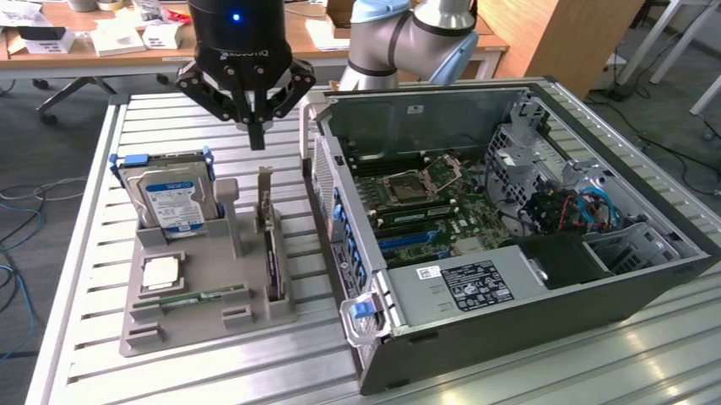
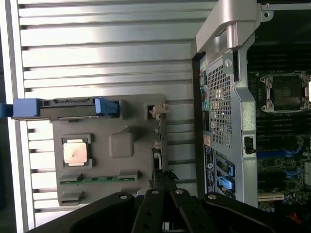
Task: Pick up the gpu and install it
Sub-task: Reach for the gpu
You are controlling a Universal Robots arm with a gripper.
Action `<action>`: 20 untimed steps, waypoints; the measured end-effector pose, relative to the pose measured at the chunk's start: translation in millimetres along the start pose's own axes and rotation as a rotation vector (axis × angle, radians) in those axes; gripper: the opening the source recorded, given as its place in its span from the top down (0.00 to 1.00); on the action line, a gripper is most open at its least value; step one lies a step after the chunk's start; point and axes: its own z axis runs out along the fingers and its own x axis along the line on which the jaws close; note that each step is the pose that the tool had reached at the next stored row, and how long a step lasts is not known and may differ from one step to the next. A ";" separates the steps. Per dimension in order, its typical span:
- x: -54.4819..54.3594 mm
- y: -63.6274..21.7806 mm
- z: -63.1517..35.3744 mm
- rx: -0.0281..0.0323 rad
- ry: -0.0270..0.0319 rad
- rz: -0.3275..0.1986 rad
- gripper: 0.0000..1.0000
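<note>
The gpu [image 1: 270,249] stands on its long edge in a slot of the grey holder tray [image 1: 242,325], its silver end bracket [image 1: 266,187] pointing up. My gripper [image 1: 257,135] hangs in the air above the bracket end, fingers pressed together and holding nothing. In the wrist view the gpu [image 2: 156,145] shows edge-on as a thin dark strip, and my gripper [image 2: 164,177] sits over its length. To the exterior view's right lies the open computer case [image 1: 631,181], its motherboard [image 1: 434,198] exposed.
A silver hard drive with a blue label [image 1: 169,202] stands at the tray's back. A square processor [image 1: 161,272] and a green memory stick [image 1: 186,298] lie nearer the front. The case wall [image 1: 338,219] rises close beside the gpu. Everything rests on a slatted metal table [image 1: 203,371].
</note>
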 end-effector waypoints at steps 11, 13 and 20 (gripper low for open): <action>2.2 -5.3 -0.3 0.0000 0.0001 0.000 0.89; 2.0 -8.3 -0.5 0.0001 0.0001 0.000 0.89; 1.2 -18.4 -0.9 0.0001 0.0001 0.000 0.89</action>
